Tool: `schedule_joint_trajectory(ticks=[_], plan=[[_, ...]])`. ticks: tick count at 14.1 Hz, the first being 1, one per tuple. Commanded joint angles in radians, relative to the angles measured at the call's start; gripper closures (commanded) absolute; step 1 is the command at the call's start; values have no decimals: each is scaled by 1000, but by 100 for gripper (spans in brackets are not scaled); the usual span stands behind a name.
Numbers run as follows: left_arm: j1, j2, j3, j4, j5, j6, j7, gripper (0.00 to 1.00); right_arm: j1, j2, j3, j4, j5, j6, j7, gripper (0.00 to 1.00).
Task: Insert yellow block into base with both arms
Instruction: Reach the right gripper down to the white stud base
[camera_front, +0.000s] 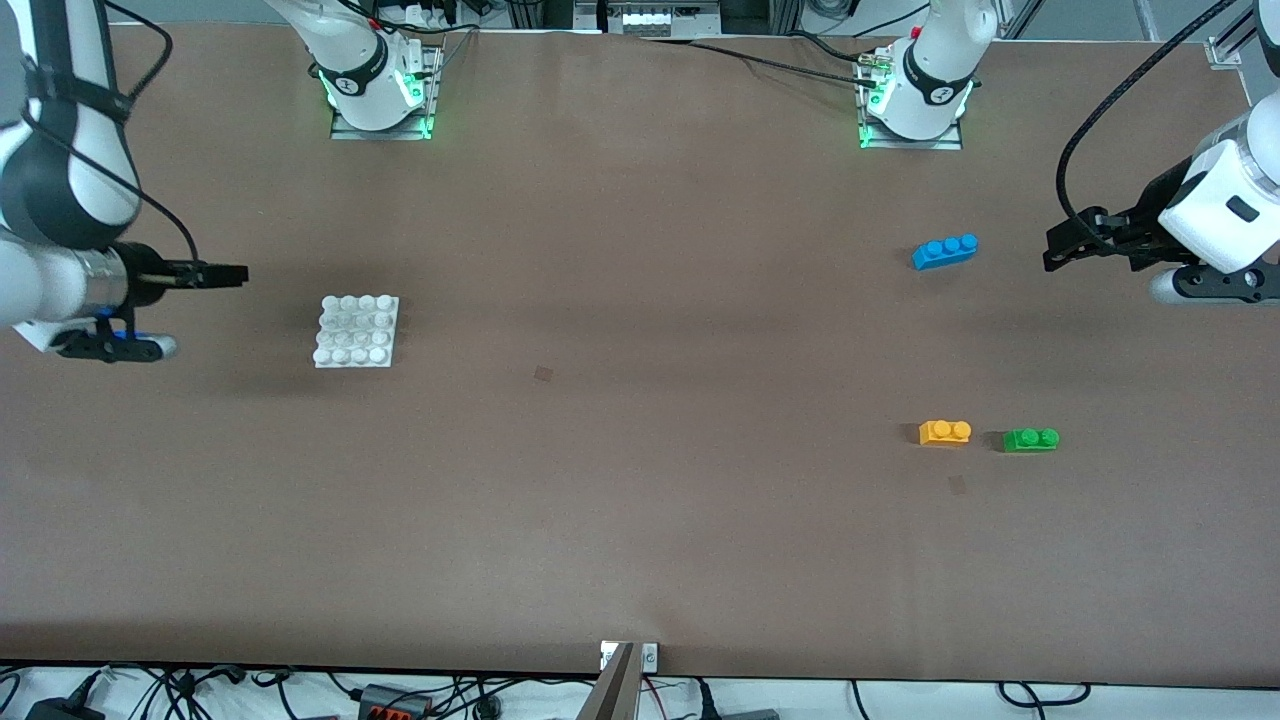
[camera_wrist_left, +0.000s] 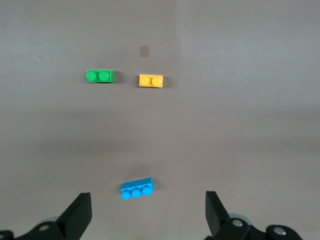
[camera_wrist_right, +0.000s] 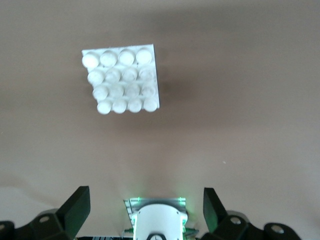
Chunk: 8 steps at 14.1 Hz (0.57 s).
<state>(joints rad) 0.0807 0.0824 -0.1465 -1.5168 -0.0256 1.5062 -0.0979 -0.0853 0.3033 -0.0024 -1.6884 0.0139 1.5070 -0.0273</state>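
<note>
My left gripper (camera_wrist_left: 147, 215) hangs in the air at the left arm's end of the table (camera_front: 640, 520), fingers spread wide and holding nothing. My right gripper (camera_wrist_right: 145, 212) hangs at the right arm's end, fingers equally apart and empty. The yellow block (camera_front: 945, 432) lies flat on the table toward the left arm's end, just beside the green brick (camera_front: 1031, 439), with the blue brick (camera_front: 945, 251) farther from the front camera. The base (camera_front: 357, 331) sits flat toward the right arm's end, well apart from the bricks.
</note>
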Motion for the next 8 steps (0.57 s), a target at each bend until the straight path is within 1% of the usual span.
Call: schedule_joint_trajectory(ticks=[1, 2, 3, 6, 8], plan=[[7, 13, -4, 30, -10, -17, 9, 0, -36, 19, 12, -115, 58, 160, -8, 0], [8, 13, -4, 30, -10, -17, 9, 0, -37, 14, 10, -184, 116, 236, -19, 0], [7, 13, -4, 30, -10, -17, 9, 0, -39, 14, 10, -251, 148, 322, -41, 0], [7, 13, -4, 30, -10, -17, 9, 0, -33, 16, 15, -416, 158, 568, -80, 0], [8, 13, -4, 30, -10, -17, 10, 0, -9, 19, 21, -482, 161, 709, -101, 0]])
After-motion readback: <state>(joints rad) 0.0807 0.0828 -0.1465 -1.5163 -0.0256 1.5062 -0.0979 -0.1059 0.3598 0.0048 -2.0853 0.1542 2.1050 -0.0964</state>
